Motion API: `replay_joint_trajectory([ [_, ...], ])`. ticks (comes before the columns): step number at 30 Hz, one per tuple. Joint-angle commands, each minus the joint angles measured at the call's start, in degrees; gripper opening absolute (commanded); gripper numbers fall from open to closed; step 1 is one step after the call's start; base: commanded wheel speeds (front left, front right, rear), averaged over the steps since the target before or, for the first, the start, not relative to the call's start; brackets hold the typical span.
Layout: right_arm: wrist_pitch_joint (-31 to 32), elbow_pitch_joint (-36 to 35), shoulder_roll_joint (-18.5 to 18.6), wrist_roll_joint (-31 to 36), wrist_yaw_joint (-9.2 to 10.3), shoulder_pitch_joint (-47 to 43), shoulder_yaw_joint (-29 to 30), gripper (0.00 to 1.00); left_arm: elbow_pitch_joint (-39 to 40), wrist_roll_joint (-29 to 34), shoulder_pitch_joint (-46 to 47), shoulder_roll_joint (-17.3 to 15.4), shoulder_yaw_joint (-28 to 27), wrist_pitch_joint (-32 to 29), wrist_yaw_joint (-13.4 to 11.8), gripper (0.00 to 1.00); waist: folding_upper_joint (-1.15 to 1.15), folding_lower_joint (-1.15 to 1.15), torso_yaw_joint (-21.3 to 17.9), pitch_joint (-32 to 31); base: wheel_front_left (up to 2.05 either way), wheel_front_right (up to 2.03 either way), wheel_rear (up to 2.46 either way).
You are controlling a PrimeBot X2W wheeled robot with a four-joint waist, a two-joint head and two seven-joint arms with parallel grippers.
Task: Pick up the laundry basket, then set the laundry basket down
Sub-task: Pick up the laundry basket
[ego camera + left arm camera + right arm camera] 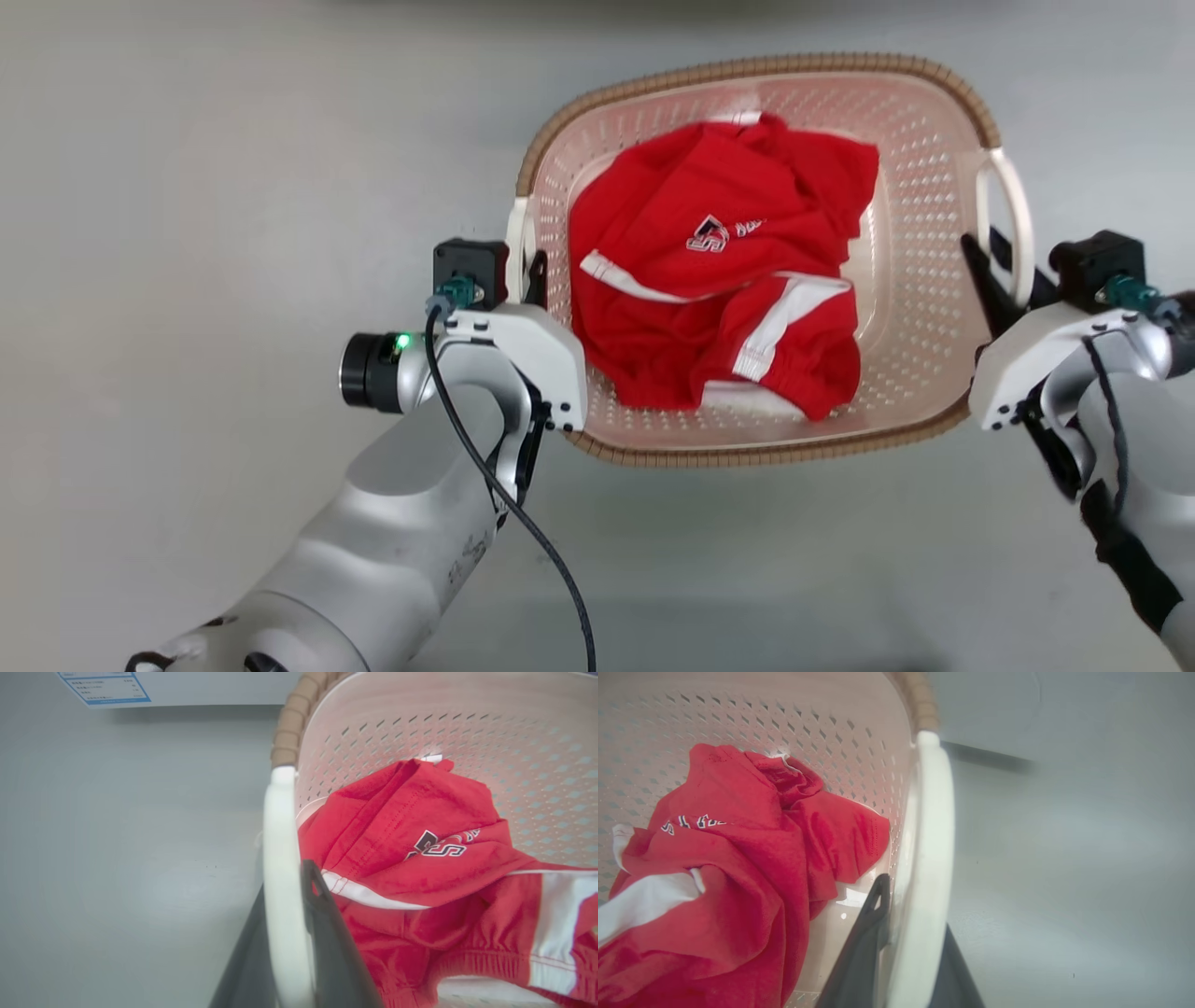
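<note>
The laundry basket (747,67) is pale pink-beige with perforated walls, a brown woven rim and two white side handles. It holds a crumpled red garment (719,280) with white stripes. My left gripper (530,266) is shut on the basket's left handle (515,233). In the left wrist view its dark fingers (327,933) clamp the white handle (280,849) from both sides. My right gripper (997,271) is shut on the right handle (1013,215). In the right wrist view a finger (868,933) sits inside the handle bar (924,858). I cannot tell whether the basket touches the floor.
Plain grey floor (187,233) surrounds the basket on all sides. A white panel with a blue-bordered label (107,686) stands at the far edge of the left wrist view. My left arm's black cable (523,523) trails down toward the near edge.
</note>
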State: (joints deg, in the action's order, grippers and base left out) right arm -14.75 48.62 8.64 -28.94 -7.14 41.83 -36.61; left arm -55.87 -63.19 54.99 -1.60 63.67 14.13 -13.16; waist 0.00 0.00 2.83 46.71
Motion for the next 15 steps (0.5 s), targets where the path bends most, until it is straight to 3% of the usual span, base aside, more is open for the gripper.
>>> replay_joint_trajectory([
  [1,-0.2,2.0,0.3,-0.7,-0.35,-4.0,-2.7,0.00,0.1,0.0,-1.2,-1.3,-0.4,0.9,1.0,0.00,0.00,0.00,-1.3,-3.7,0.00,0.00,0.00],
  [15,4.6,10.4,-2.9,-12.4,-0.35,-7.7,-13.7,0.00,-7.2,-3.2,-9.7,-1.3,3.8,-1.4,5.3,0.00,0.00,0.00,-3.6,-21.3,0.00,0.00,0.00],
])
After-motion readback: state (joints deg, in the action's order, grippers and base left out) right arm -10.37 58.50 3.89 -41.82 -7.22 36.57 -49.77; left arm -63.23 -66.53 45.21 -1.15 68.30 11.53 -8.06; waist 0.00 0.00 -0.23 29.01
